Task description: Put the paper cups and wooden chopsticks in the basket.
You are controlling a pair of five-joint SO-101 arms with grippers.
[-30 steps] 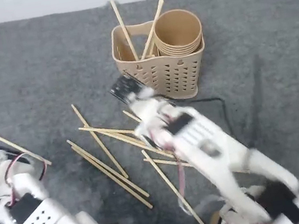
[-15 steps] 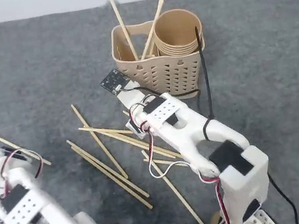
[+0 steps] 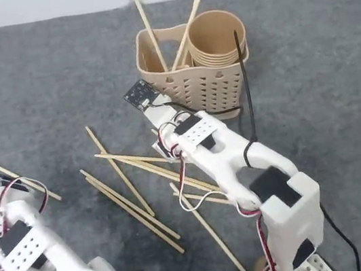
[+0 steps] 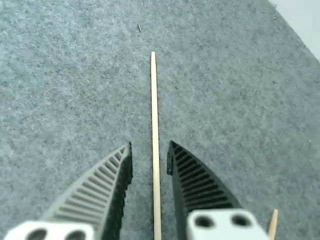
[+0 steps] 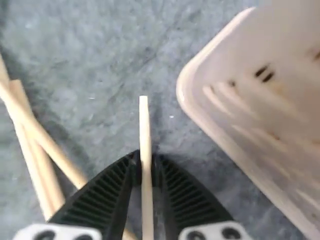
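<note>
High view first: we've got a beige perforated plastic basket (image 3: 197, 88) on the grey carpet (image 3: 35, 83). A stack of brown paper cups (image 3: 214, 37) sits in one compartment and a few slanted wooden sticks (image 3: 149, 34) poke out of the other. Just in front of the basket, the right gripper (image 5: 146, 155) is pinched tight on a pale wooden chopstick (image 5: 144, 120). We can see its tip near the basket's rounded corner, not touching it. A bunch of loose wooden chopsticks (image 3: 126, 185) lie criss-crossed on the carpet in front of the basket too. Well away from the basket, the left gripper (image 4: 150, 145) has its jaws apart, straddling a long thin wooden chopstick (image 4: 154, 100) lying flat on the carpet, not squeezed as far as we can tell.
</note>
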